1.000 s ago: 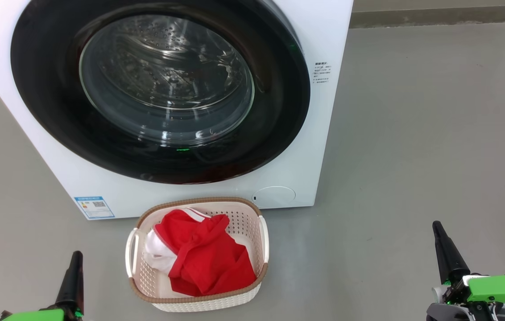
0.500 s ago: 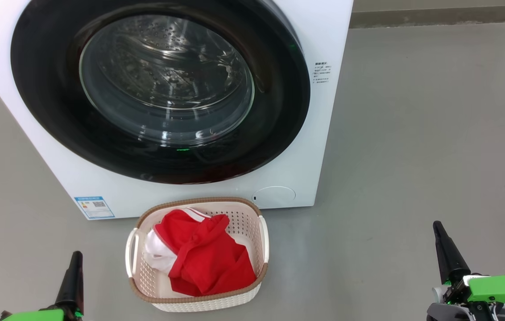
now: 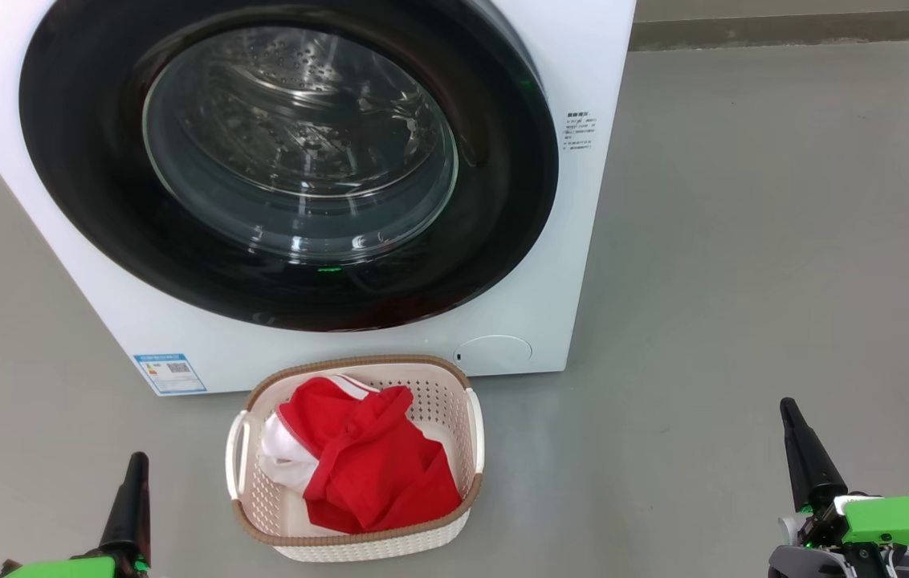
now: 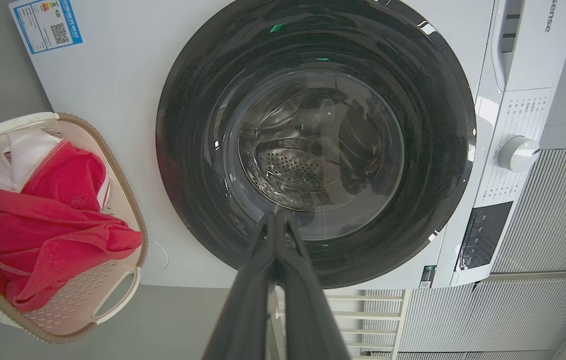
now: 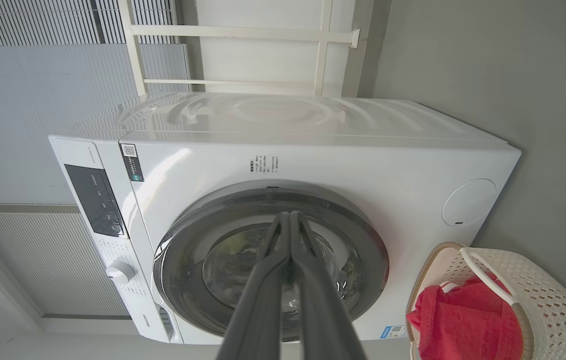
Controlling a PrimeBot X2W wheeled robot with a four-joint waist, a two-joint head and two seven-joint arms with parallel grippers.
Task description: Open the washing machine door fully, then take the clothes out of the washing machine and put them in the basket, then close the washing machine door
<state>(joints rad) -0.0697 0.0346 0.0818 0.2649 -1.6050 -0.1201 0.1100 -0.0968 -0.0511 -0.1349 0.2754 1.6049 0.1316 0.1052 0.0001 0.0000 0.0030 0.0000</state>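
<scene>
With the left gripper (image 3: 136,461) and right gripper (image 3: 788,413) both pressed shut and empty on the near side, the soft, light clothes (image 3: 366,461) lie heaped in the basket (image 3: 358,361) just in front of the washing machine (image 3: 583,48), probably best pinched at a raised fold, while the rigid, glossy washing machine door (image 3: 85,160) looks closed.

Soft even light; glossy door (image 3: 286,160) glare

Smooth grey floor (image 3: 743,241) — matte, faint sheen, soft even light. Darker skirting band (image 3: 792,34) along far edge, pale wall (image 3: 792,8) above. Further back, ribbed grey-white panels (image 4: 558,200) and white railed frame (image 5: 243,33) — frame against plain pale surface.
</scene>
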